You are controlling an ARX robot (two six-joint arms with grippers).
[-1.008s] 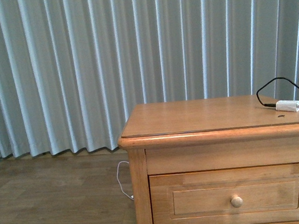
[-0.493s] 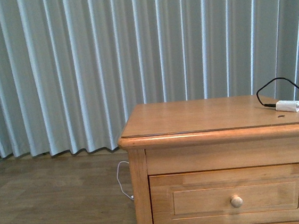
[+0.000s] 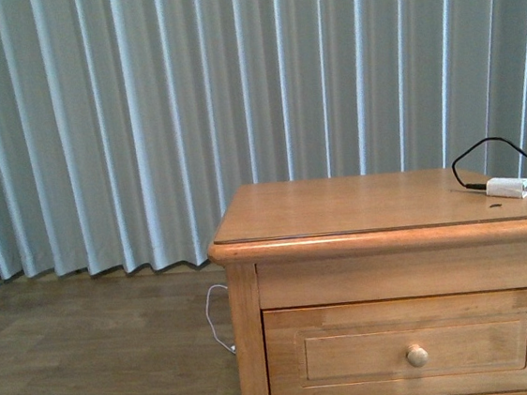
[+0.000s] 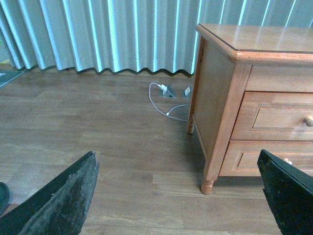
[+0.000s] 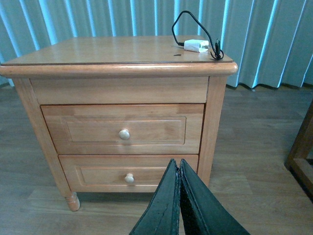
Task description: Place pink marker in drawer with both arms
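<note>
A honey-coloured wooden nightstand (image 3: pixel 396 287) stands on a wood-plank floor (image 3: pixel 93 366) in front of pale grey-blue pleated curtains (image 3: pixel 187 102). The upper drawer (image 5: pixel 122 129) is fully closed, its recessed panel front flush with the frame and its round wooden knob (image 5: pixel 124 134) centred; a second drawer (image 5: pixel 128 171) below it is closed as well, with its own knob (image 5: pixel 129 178). On the nightstand top, near the right rear corner, a small white plug (image 3: pixel 508 187) lies flat, attached to a black cable (image 3: pixel 485 148) that loops up and runs over the right edge. The pink marker cannot be found in any of the three views, so its position cannot be stated. Neither arm appears in the front view. In the left wrist view the left gripper (image 4: pixel 178 196) has its two black fingers (image 4: pixel 63 200) spread wide apart, nothing between them, above the floor to the left of the nightstand. In the right wrist view the right gripper (image 5: pixel 178 169) is clenched, its dark fingers pressed together with nothing between them, pointing toward the lower drawer front. A white cable (image 4: pixel 164 100) lies coiled on the floor beside the nightstand's left rear leg, near the foot of the curtains.
</note>
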